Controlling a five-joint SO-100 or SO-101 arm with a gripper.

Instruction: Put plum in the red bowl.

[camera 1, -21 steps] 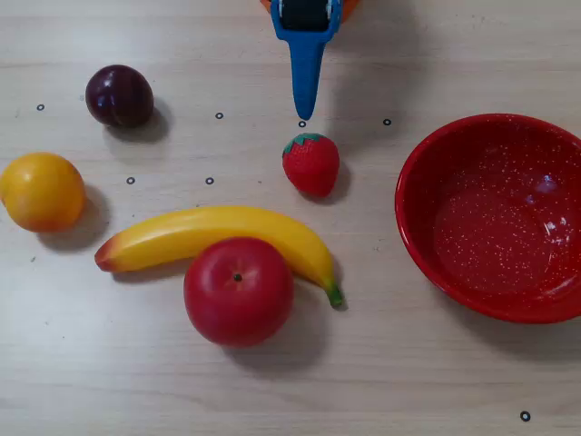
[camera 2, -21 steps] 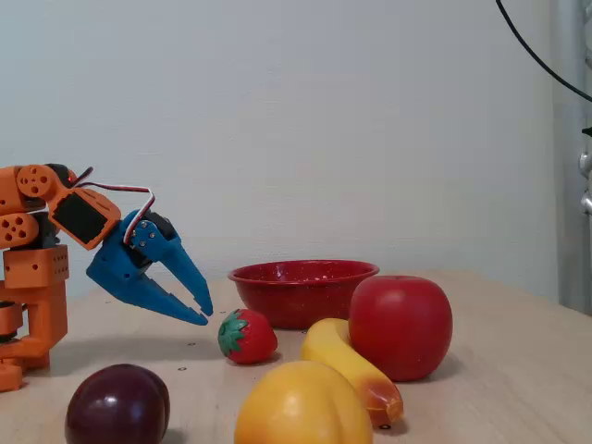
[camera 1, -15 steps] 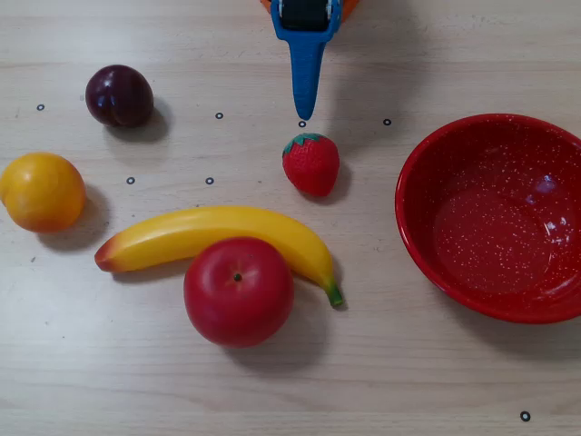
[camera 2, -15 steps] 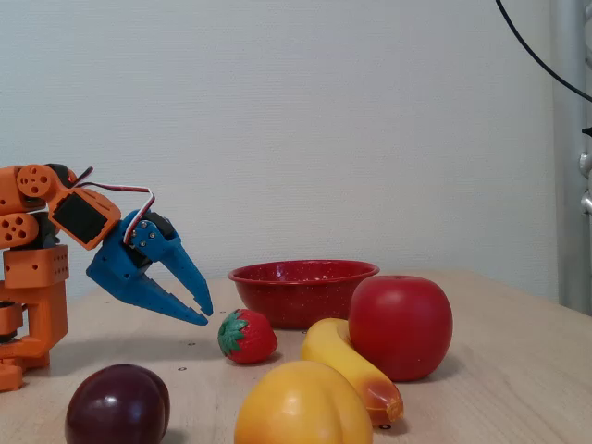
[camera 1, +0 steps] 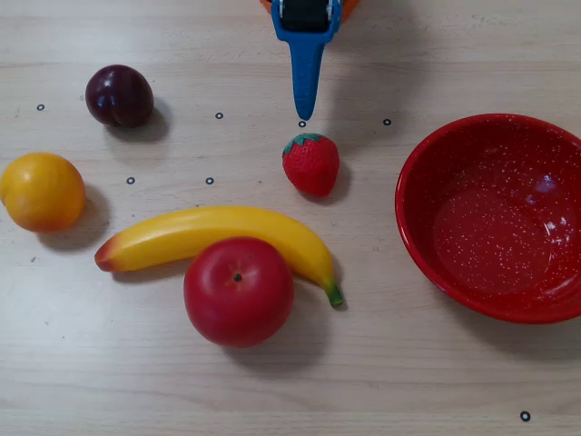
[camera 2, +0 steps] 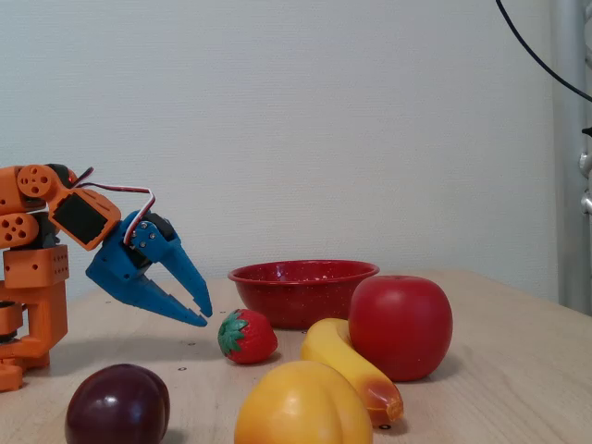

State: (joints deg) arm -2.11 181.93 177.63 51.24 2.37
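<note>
Nearest the camera in the fixed view, the plum (camera 2: pixel 117 405) sits on the wooden table (camera 2: pixel 499 370) at lower left, with an orange-yellow fruit (camera 2: pixel 302 405) just beside it to the right. In the overhead view the plum (camera 1: pixel 119 95) lies at upper left, apart from everything else, and the orange-yellow fruit (camera 1: pixel 42 191) sits below it near the left edge.

A little farther back in the fixed view, a banana (camera 2: pixel 353 368) lies touching a red apple (camera 2: pixel 400 326); from overhead the apple (camera 1: pixel 239 291) nestles against the banana's (camera 1: pixel 218 238) lower curve. Behind these stands a strawberry (camera 2: pixel 247 336) with its green cap turned left; from overhead the strawberry (camera 1: pixel 311 163) is near the middle.

Farther back, the blue gripper (camera 2: pixel 203 313) hangs above the table, pointing down and to the right, its two fingers spread a little apart and holding nothing. From overhead the gripper (camera 1: pixel 305 111) comes in from the top edge, its tip just above the strawberry and well apart from the plum.

Farthest in the fixed view is the red bowl (camera 2: pixel 303 289), upright. From overhead the red bowl (camera 1: pixel 427 173) is at the right edge.
</note>
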